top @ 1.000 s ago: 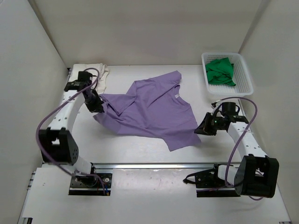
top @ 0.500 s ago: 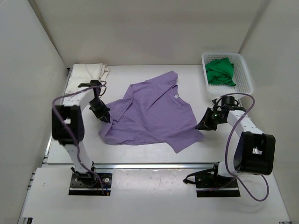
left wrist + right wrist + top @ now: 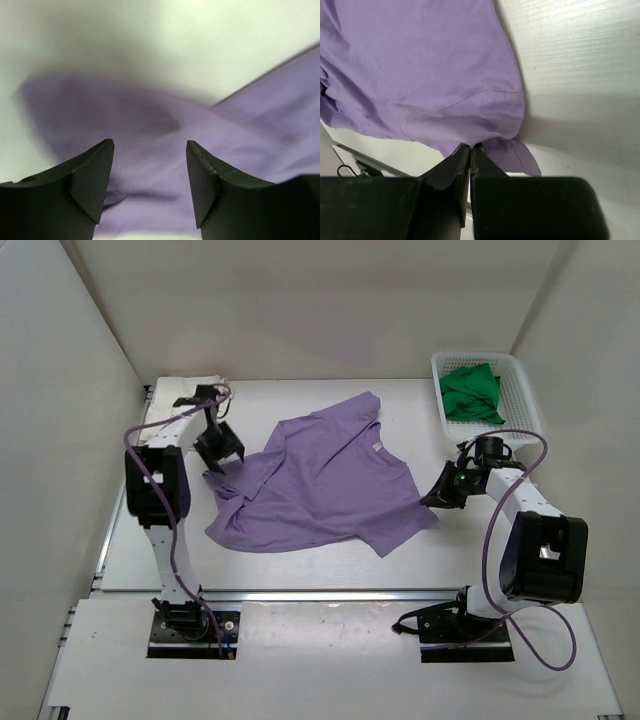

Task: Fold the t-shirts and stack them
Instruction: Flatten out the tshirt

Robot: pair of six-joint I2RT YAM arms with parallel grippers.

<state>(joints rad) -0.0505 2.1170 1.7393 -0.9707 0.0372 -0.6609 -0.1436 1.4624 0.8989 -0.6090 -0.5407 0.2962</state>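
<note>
Nearest the arm bases, a side edge of the lavender t-shirt (image 3: pixel 320 480) lies on the white tabletop (image 3: pixel 300 570). The shirt is opened out roughly flat at mid-table, with no fold made in it. Its left side is bunched and creased, so I judge the step in hand to be spreading it smooth, not folding. The right fingers (image 3: pixel 445 170) are pressed together on a pinch of the shirt's right-hand edge, held a little above the tabletop. The left fingers (image 3: pixel 85 175) stand apart with nothing between them, hovering just over the rumpled hem at the shirt's left. Farther back, the cream t-shirt (image 3: pixel 172 388) lies in the far-left corner, partly behind the left arm. It looks like a compact laid-down piece and may already be folded (too much is hidden to be sure). In the far-right corner the green t-shirt (image 3: pixel 470 395) sits crumpled inside the white lattice basket (image 3: pixel 527 400), apparently untouched. By that reading, at most one of the three shirts is done. What is left is flattening and folding the lavender one, setting it on the cream one, then fetching, folding and stacking the green. As for writing, the only label I can find is a small white neck tag (image 3: pixel 378 445) at the lavender collar, too small to read. No brand or print shows on the shirts, basket or arms.
</note>
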